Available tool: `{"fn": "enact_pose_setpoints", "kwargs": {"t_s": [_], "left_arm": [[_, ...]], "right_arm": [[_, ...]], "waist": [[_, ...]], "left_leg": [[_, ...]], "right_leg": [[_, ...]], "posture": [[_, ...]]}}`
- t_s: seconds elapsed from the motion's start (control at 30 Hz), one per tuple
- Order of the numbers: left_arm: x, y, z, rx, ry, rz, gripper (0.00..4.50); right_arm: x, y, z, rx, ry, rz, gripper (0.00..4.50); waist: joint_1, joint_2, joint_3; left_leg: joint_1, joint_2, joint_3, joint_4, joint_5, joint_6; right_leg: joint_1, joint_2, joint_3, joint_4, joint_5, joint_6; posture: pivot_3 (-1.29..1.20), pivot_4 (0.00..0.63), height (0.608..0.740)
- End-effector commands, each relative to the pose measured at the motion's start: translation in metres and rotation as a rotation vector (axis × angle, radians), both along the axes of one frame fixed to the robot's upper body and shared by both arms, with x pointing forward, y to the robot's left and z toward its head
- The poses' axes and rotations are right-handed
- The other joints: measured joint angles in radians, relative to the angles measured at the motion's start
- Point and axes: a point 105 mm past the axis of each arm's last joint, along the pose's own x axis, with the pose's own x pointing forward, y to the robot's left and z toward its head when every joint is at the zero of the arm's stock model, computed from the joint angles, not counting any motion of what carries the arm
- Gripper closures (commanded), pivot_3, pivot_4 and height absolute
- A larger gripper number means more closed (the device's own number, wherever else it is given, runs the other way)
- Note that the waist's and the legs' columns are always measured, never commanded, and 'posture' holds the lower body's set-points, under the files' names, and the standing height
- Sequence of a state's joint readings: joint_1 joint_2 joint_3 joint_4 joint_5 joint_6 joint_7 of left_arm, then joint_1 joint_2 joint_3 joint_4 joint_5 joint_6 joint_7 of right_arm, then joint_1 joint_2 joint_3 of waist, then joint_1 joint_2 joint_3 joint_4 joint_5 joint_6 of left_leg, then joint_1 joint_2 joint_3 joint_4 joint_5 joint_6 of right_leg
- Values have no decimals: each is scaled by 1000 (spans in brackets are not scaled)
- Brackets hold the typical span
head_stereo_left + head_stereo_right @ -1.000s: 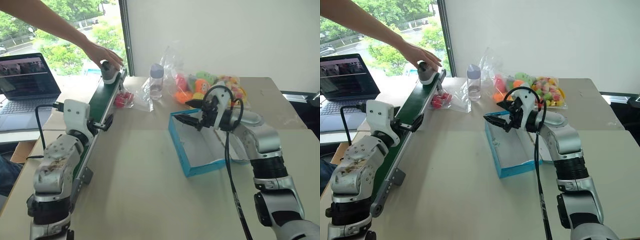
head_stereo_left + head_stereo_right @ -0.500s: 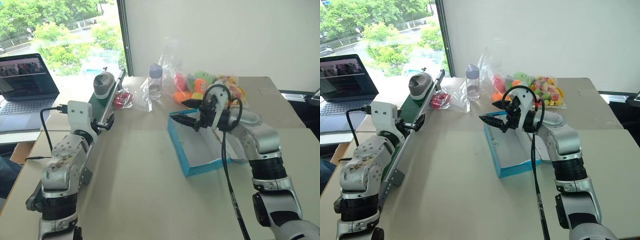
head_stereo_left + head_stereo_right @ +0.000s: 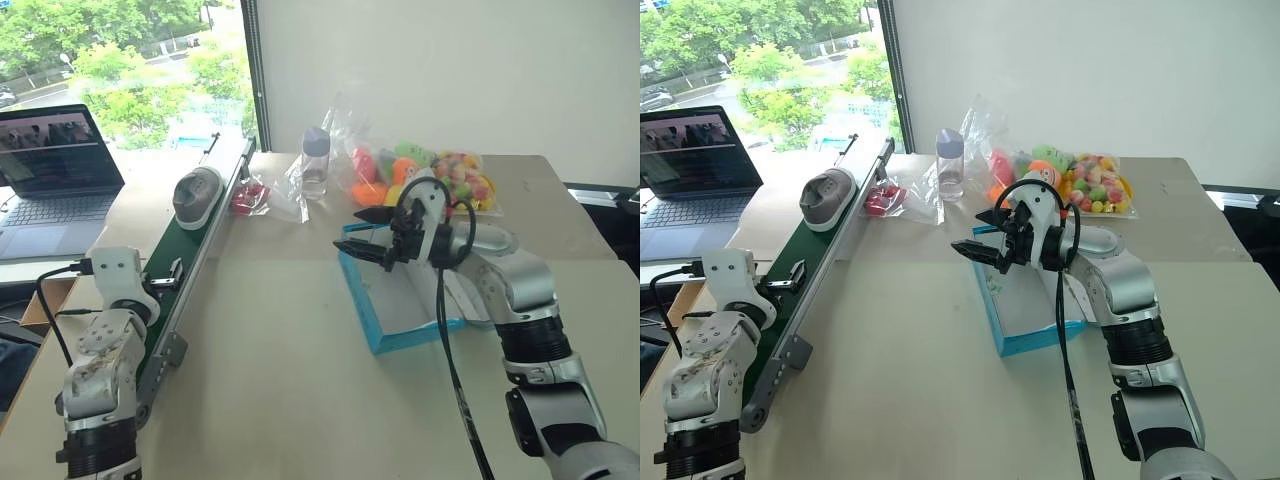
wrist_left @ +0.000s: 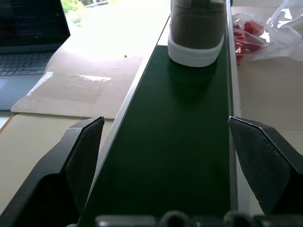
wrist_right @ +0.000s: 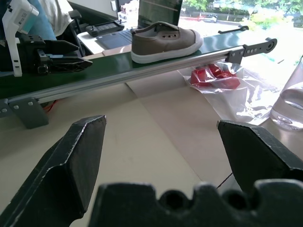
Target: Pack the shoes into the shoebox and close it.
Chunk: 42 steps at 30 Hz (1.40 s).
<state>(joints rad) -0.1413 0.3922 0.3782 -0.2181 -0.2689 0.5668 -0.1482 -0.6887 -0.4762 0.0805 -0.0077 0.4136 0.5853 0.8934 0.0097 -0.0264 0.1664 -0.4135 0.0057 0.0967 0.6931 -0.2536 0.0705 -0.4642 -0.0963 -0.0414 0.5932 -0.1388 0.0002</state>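
Both grippers stand spread and empty. Left gripper sits nearest, low over the near end of the green belt, its two black fingers wide apart on either side of the belt's width and touching nothing. Right gripper is held above the far left corner of the shoebox, fingers parted, nothing between them.

Shoebox, blue outside and white inside, lies open on the table under the right forearm. No lid can be made out on it.

Farther up the belt one grey shoe stands upright on its pale sole, heel toward the left gripper and well apart from it. Just beside the belt's far part lies a clear bag of red bits. Past that come a bottle and a bag of coloured toys behind the shoebox. A laptop stands open at the far left, off the table.
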Motion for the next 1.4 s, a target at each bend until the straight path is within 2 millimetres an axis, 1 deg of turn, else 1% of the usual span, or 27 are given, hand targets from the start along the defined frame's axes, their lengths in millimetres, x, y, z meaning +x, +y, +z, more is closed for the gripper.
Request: {"fn": "enact_pose_setpoints", "kwargs": {"t_s": [0.03, 0.2, 0.37, 0.47, 0.53, 0.57, 0.63, 0.67, 0.73, 0.77, 0.87, 0.9, 0.93, 1.0, 1.07, 1.1, 1.17, 1.2, 1.23, 1.3, 1.33, 1.4], "left_arm": [[3, -1, 10, 40, -44, -29, 0], [3, 3, 3, 45, -5, -22, 0], [2, 8, -7, -4, 32, 10, 0], [3, 4, -9, -25, 40, -18, 0], [4, -1, -12, -58, 47, -40, 523], [4, -6, -13, -75, 56, -67, 687], [5, -13, -15, -103, 64, -99, 1459], [6, -15, -14, -99, 63, -106, 1777], [8, -18, -10, -100, 49, -118, 1953], [9, -20, -8, -106, 39, -127, 1959], [16, -40, 24, -61, -78, -208, 1960], [17, -44, 32, -53, -106, -227, 1960], [19, -54, 43, -39, -146, -266, 1960], [22, -84, 69, -21, -232, -371, 1960], [25, -121, 94, -38, -310, -471, 1960], [25, -131, 101, -54, -330, -495, 1960], [24, -144, 107, -78, -351, -526, 1960], [23, -155, 111, -93, -360, -552, 1960], [23, -168, 115, -114, -369, -582, 1960], [19, -193, 117, -160, -362, -653, 1960], [17, -205, 117, -178, -355, -692, 1960], [14, -216, 117, -198, -349, -727, 1960]], "right_arm": [[-3, -2, 10, 3, -37, 5, 20], [-3, -4, 10, 3, -39, -7, 20], [-1, -8, 12, -3, -48, -30, 20], [-1, -9, 13, -5, -54, -39, 20], [0, -9, 15, -7, -60, -44, 0], [0, -10, 16, -9, -64, -49, 0], [0, -10, 20, -9, -72, -57, 0], [1, -10, 21, -10, -76, -59, 0], [1, -10, 21, -11, -78, -60, 0], [1, -10, 21, -11, -79, -60, 0], [2, -8, 26, 29, -75, -66, 0], [2, -8, 27, 43, -72, -68, 0], [3, -7, 33, 95, -56, -74, 0], [7, -5, 49, 263, 29, -94, 0], [7, 1, 51, 402, 196, -89, 0], [5, 3, 51, 430, 240, -84, 0], [3, 5, 54, 478, 290, -75, 0], [5, 3, 59, 521, 310, -90, 0], [9, 0, 63, 563, 331, -111, 0], [7, 3, 62, 543, 332, -119, 0], [5, 5, 64, 565, 344, -111, 0], [4, 6, 67, 593, 357, -105, 0]], "waist": [[0, 0, 0], [-2, 0, 0], [-1, 0, 0], [-1, 0, 0], [-1, 0, 0], [-1, 0, 0], [2, 0, 0], [3, 0, 0], [7, 0, 0], [8, 0, 0], [12, 0, 0], [13, -1, 0], [12, -2, 1], [7, -3, 2], [4, -3, 2], [4, -3, 2], [2, -3, 2], [0, -3, 1], [-2, -3, 1], [-3, -3, 1], [-2, -3, 1], [-3, -3, 1]], "left_leg": [[-1, 0, 0, 0, 0, 0], [-2, 0, 0, 0, 0, 1], [-2, 0, 0, 0, 0, 1], [-2, 0, 0, 0, 0, 1], [-2, 0, 0, 0, 1, 1], [-2, 0, 0, 0, 1, 1], [-2, 0, 0, 0, 1, 1], [-2, 0, 0, 0, 1, 1], [-2, 0, 0, 1, 1, 0], [-2, 0, 0, 1, 1, 0], [-2, 0, -1, 1, 2, -1], [-2, -1, -1, 1, 2, -2], [-2, -1, -1, 2, 2, -2], [-3, 0, -1, 2, 2, -2], [-4, 0, -1, 2, 3, -2], [-4, 0, -1, 2, 3, -2], [-4, 0, -2, 1, 4, -1], [-4, 0, -2, 1, 4, 1], [-3, 0, -2, 0, 6, 7], [-3, 0, -1, 0, 6, 7], [-3, 0, -1, 0, 6, 8], [-4, 0, -1, 0, 5, 8]], "right_leg": [[-1, 0, 0, 0, 0, 0], [-2, 2, 0, 0, 0, 0], [-2, 3, 0, 0, 0, 0], [-2, 3, 0, 0, 0, 0], [-2, 3, 0, 0, 0, 0], [-2, 3, 0, 0, 0, 0], [-2, 3, 0, 0, 0, 0], [-2, 3, 0, 1, 0, 0], [-1, 2, -1, 1, 0, 0], [-1, 2, -2, 1, 0, 0], [0, 2, -2, 1, 1, -1], [0, 2, -2, 0, 0, -1], [0, 2, -2, 0, 1, -1], [0, 2, -2, 0, 1, -2], [-1, 3, -2, 1, 3, -1], [-1, 3, -2, 1, 3, -1], [0, 3, -3, 0, 4, -1], [0, 3, -2, 0, 4, -1], [0, 2, -2, 0, 4, -1], [-1, 3, -1, 0, 4, -1], [-1, 4, -2, 0, 3, -1], [-1, 5, -2, 0, 3, -1]], "posture": [[0, 150, 740], [0, 150, 740], [0, 150, 740], [0, 150, 740], [0, 150, 740], [0, 150, 740], [0, 150, 740], [0, 150, 740], [0, 150, 740], [0, 150, 740], [0, 150, 740], [0, 150, 740], [0, 150, 740], [0, 150, 740], [0, 150, 740], [0, 150, 740], [0, 150, 740], [0, 150, 740], [0, 150, 740], [0, 150, 740], [0, 150, 740], [0, 150, 740]]}}
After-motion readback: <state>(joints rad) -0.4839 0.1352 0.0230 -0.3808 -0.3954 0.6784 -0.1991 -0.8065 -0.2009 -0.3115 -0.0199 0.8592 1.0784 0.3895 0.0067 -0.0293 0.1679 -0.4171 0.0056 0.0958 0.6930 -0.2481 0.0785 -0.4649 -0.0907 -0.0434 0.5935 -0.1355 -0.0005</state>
